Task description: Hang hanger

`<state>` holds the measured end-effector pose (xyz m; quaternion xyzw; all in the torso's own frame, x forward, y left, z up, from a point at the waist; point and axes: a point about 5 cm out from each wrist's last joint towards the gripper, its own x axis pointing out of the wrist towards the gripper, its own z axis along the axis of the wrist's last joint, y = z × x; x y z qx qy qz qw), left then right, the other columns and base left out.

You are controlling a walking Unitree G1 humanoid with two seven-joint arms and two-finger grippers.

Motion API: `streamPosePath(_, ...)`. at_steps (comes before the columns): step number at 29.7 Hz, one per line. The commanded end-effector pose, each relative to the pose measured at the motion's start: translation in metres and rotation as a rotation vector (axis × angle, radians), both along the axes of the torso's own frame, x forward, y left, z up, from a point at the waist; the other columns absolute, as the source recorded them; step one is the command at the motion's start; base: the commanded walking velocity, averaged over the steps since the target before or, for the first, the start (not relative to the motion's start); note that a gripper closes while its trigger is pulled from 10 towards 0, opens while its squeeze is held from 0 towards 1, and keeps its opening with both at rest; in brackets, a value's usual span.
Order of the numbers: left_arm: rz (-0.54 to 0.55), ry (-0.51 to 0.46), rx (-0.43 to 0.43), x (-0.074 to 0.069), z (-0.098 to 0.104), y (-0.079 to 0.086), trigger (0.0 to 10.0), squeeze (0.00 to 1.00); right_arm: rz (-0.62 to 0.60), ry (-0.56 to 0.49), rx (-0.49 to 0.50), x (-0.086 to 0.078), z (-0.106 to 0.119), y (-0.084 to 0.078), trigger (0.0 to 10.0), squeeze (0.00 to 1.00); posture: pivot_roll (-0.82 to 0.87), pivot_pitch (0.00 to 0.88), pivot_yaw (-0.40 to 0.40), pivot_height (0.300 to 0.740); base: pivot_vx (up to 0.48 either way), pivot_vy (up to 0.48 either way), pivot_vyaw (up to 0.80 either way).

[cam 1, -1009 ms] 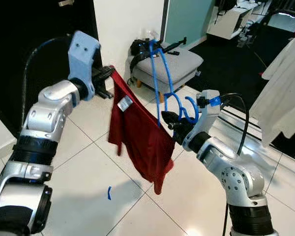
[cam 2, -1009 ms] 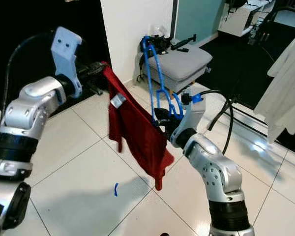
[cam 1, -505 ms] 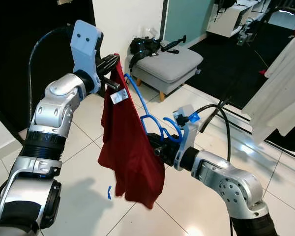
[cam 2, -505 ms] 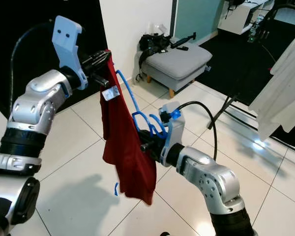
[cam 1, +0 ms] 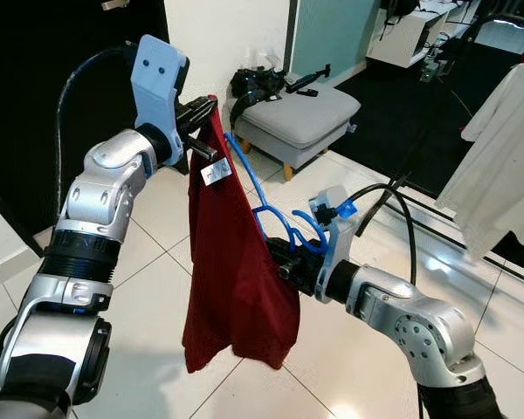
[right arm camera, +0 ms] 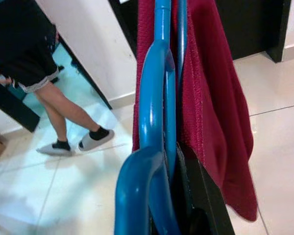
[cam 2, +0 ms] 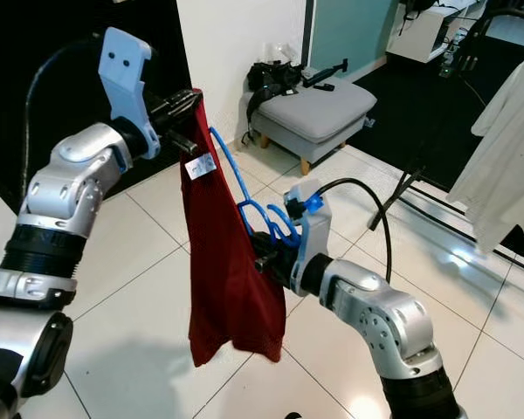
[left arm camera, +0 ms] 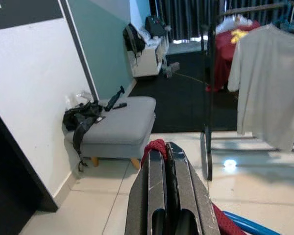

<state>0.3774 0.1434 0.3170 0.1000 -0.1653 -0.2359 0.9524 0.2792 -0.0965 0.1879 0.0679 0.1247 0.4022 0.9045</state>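
Red cloth is hanging in the middle of the scene: a dark red garment (cam 1: 236, 279) is dangling from the left pincer (cam 1: 201, 118), whose black fingers (left arm camera: 159, 183) are clenching its top edge, raised high on the left. A white tag (cam 1: 216, 174) is showing just below that grip. The blue hanger (cam 1: 275, 214) is sitting just right of the garment, touching it, its long arm slanting up towards the left pincer and its curved loops lying near the right pincer (cam 1: 284, 257). The right pincer is grasping the hanger's lower end, its fingers pressing close around the blue bar, with the red cloth draping beside it in the right wrist view. Below, the white tiled floor (cam 1: 157, 297) is spreading out. Farther off, a grey footstool (cam 1: 301, 118) is standing by the white wall with a black bag (cam 1: 255, 83) resting on its left end. On the far right, a pale shirt (cam 1: 502, 183) is hanging from a clothes rail. A person's legs (right arm camera: 63, 122) are showing in the right wrist view.
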Motion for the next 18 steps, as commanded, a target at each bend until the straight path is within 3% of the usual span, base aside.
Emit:
streamPosePath(1,0.007,-0.058,0.033,-0.002,0.01,0.0,10.0,0.0,0.078,0.007,-0.015,-0.008,-0.004,0.008,10.0,0.0,-0.03,0.141,0.008,0.74,0.0,0.0,0.0)
streamPosePath(5,0.018,-0.057,0.056,-0.002,0.008,0.002,10.0,0.0,0.086,-0.018,-0.011,-0.009,-0.001,0.007,10.0,0.0,-0.03,0.141,0.008,0.74,0.0,0.0,0.0)
streamPosePath(9,0.128,-0.047,0.183,0.004,0.003,0.024,10.0,0.0,0.115,-0.02,-0.023,-0.014,0.002,-0.001,10.0,0.0,-0.03,0.142,0.009,0.74,0.0,0.0,0.0)
streamPosePath(12,0.125,-0.049,0.186,0.004,0.003,0.024,10.0,0.0,0.117,-0.018,-0.027,-0.014,0.002,-0.001,10.0,0.0,-0.03,0.142,0.009,0.74,0.0,0.0,0.0)
streamPosePath(14,-0.02,-0.072,0.151,-0.004,0.006,0.006,10.0,0.0,0.117,0.016,-0.063,-0.014,-0.005,0.0,10.0,0.0,-0.03,0.143,0.006,0.74,0.0,0.0,0.0)
streamPosePath(15,-0.02,-0.072,0.151,-0.004,0.006,0.006,10.0,0.0,0.117,0.016,-0.063,-0.014,-0.005,0.0,10.0,0.0,-0.03,0.143,0.006,0.74,0.0,0.0,0.0)
streamPosePath(16,-0.272,-0.111,0.144,-0.026,0.006,-0.028,10.0,0.0,0.103,0.061,-0.102,-0.011,-0.014,0.001,10.0,0.0,-0.02,0.141,0.002,0.74,0.0,0.0,0.0)
streamPosePath(17,-0.272,-0.111,0.144,-0.026,0.006,-0.028,10.0,0.0,0.103,0.061,-0.102,-0.011,-0.014,0.001,10.0,0.0,-0.02,0.141,0.002,0.74,0.0,0.0,0.0)
streamPosePath(18,-0.352,-0.123,0.15,-0.034,0.005,-0.038,10.0,0.0,0.097,0.073,-0.112,-0.01,-0.017,0.001,10.0,0.0,-0.02,0.142,0.002,0.74,0.0,0.0,0.0)
